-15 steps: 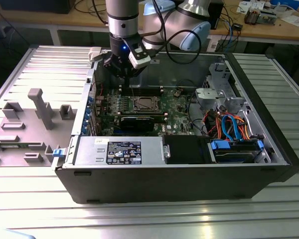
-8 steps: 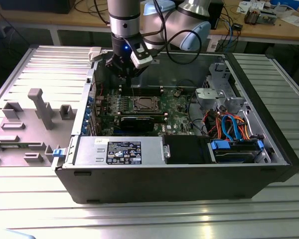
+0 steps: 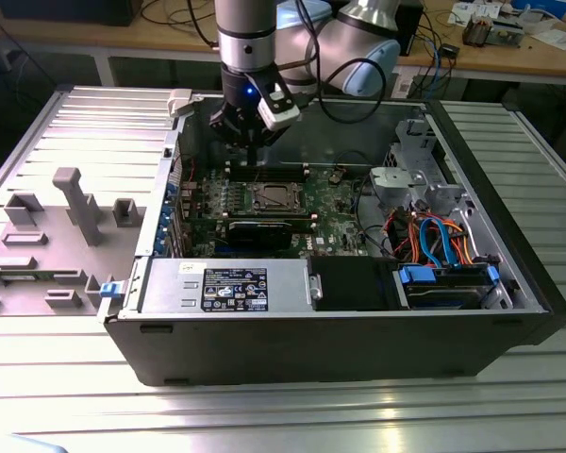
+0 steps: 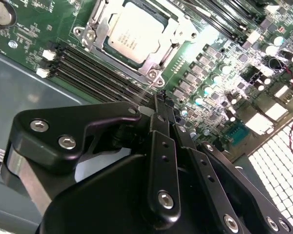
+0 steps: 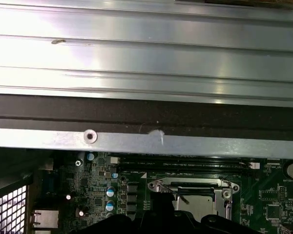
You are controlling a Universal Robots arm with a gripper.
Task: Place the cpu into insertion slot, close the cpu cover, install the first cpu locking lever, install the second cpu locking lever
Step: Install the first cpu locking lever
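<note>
The cpu [image 4: 133, 33] sits flat in the insertion slot [image 3: 253, 199] on the green motherboard [image 3: 341, 225], its dull silver top facing up. The cpu cover [image 4: 98, 25] lies level around it as a silvery frame, with the chip showing through its window. I cannot tell whether the locking levers are latched.

In the exterior view the chip lies at about 5 o'clock from the gripper [image 3: 252, 149], near it but apart. In the second wrist view the fingertips are over the long black memory slots [image 4: 83, 66] just beside the socket, and they are not over the chip itself. The 2 black fingers [image 4: 162, 156] are drawn together at their tips with nothing between them. Whether the tips touch the board cannot be told.

The 1 arm enters from 12 o'clock in the exterior view. Its wrist stands nearly upright and the gripper points straight down into the open computer case [image 3: 358, 342], close to the case's far wall.

From the socket, a grey power supply [image 3: 228, 287] lies at 6 o'clock and a bundle of blue and orange cables [image 3: 436, 236] at 3 o'clock. A grey fixture tray [image 3: 68, 219] rests on the ribbed metal table [image 3: 264, 415] outside the case, at 9 o'clock.
</note>
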